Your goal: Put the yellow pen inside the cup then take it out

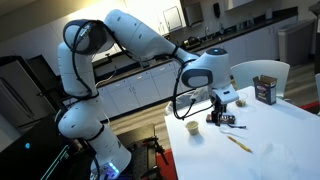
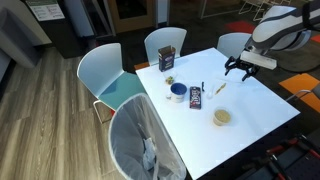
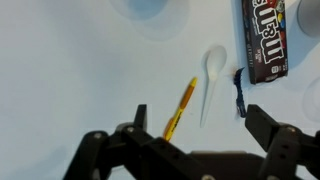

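Note:
The yellow pen (image 3: 180, 108) lies flat on the white table (image 3: 70, 80), its lower end near one finger in the wrist view. It also shows in both exterior views (image 1: 238, 143) (image 2: 220, 88). The small cream cup (image 2: 222, 118) stands upright near a table edge, apart from the pen, and is seen in the exterior view too (image 1: 192, 127); it is out of the wrist view. My gripper (image 3: 200, 125) is open and empty, hovering above the table to the side of the pen in both exterior views (image 1: 222, 100) (image 2: 240, 68).
A white plastic spoon (image 3: 212, 75) and a dark blue brush-like item (image 3: 239, 92) lie right beside the yellow pen. A candy bar (image 3: 265, 40) (image 2: 196, 97), a blue-and-white vessel (image 2: 177, 92) and a dark box (image 2: 167, 60) (image 1: 265, 90) stand farther off. Chairs (image 2: 110, 80) ring the table.

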Action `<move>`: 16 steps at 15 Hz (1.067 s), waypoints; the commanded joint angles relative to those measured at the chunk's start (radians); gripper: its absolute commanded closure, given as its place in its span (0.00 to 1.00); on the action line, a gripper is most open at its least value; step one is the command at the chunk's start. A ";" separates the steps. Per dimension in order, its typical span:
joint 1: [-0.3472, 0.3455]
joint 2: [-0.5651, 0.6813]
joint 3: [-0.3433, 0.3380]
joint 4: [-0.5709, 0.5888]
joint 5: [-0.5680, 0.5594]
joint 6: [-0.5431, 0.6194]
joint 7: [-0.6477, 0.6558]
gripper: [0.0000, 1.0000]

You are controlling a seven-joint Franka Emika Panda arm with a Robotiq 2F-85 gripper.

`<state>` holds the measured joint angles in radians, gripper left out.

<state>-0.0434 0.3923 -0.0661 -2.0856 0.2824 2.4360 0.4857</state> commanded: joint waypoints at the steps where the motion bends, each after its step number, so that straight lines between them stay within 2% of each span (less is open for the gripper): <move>1: 0.040 0.133 -0.032 0.088 -0.013 0.075 0.104 0.00; 6: 0.080 0.303 -0.098 0.163 -0.023 0.198 0.280 0.00; 14: 0.057 0.471 -0.102 0.300 -0.008 0.205 0.359 0.00; 15: 0.057 0.483 -0.100 0.314 -0.009 0.206 0.361 0.25; 16: 0.061 0.492 -0.102 0.323 -0.012 0.206 0.365 0.28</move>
<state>0.0148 0.8490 -0.1697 -1.8136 0.2638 2.6445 0.8267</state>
